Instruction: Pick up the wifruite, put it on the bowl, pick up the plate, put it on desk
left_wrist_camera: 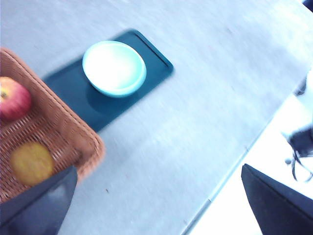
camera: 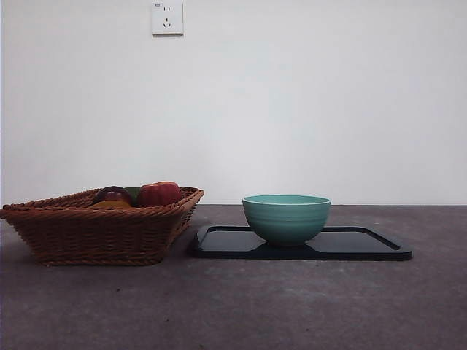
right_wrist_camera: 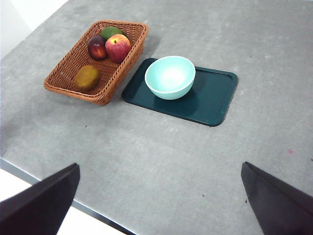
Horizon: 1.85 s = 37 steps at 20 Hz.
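Resting in the basket (right_wrist_camera: 63, 81), the wifruite (right_wrist_camera: 87, 77) lies untouched; both grippers' jaws gape wide.

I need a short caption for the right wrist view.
Teal bowl on dark tray beside wicker basket of fruit.

Dull orange-yellow wifruite (right_wrist_camera: 87, 77) lies in basket (right_wrist_camera: 66, 83); teal bowl (right_wrist_camera: 170, 77) upright, empty, on dark plate (right_wrist_camera: 210, 100), on grey desk (right_wrist_camera: 161, 156).

open desk (right_wrist_camera: 161, 152) lies all around; the bowl (right_wrist_camera: 170, 76) on its tray (right_wrist_camera: 210, 100) sits at the basket's (right_wrist_camera: 63, 81) three o'clock, close beside.
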Each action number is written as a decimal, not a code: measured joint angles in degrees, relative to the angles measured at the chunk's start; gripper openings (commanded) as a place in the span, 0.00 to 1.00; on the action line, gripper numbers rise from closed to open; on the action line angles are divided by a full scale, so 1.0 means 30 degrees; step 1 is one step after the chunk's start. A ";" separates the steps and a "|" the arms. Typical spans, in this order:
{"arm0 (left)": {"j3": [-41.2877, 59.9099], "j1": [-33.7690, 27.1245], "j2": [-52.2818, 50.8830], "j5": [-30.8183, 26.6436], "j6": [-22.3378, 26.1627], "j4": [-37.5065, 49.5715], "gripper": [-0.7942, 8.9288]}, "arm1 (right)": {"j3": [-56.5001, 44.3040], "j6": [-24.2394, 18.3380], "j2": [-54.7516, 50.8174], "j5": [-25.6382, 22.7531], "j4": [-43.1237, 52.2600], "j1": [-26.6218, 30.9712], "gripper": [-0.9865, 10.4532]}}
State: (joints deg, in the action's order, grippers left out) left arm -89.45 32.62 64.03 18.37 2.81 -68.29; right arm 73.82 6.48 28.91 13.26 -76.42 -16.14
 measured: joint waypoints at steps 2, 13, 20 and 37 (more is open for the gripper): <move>0.1909 0.0007 -0.2659 -0.0029 0.0153 0.0430 0.75 | 0.0000 0.0000 0.0000 -0.0248 0.0000 0.0000 0.59; 0.6091 0.0707 -0.9792 -0.0656 0.0670 0.1829 0.75 | 0.0007 0.1166 0.0831 -0.0816 0.0007 0.0000 0.59; 0.6091 0.0794 -0.9974 -0.0656 0.0597 0.1836 0.75 | 0.0000 0.2382 0.7351 0.1384 0.4641 0.0000 0.59; 0.6091 0.0794 -0.9974 -0.0656 0.0597 0.1872 0.75 | 0.7686 0.2113 2.6396 0.1435 0.6827 -0.0117 0.58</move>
State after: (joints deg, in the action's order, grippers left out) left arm -71.18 35.00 34.11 16.40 4.60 -62.67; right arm 96.88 12.82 108.09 17.56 -55.94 -16.49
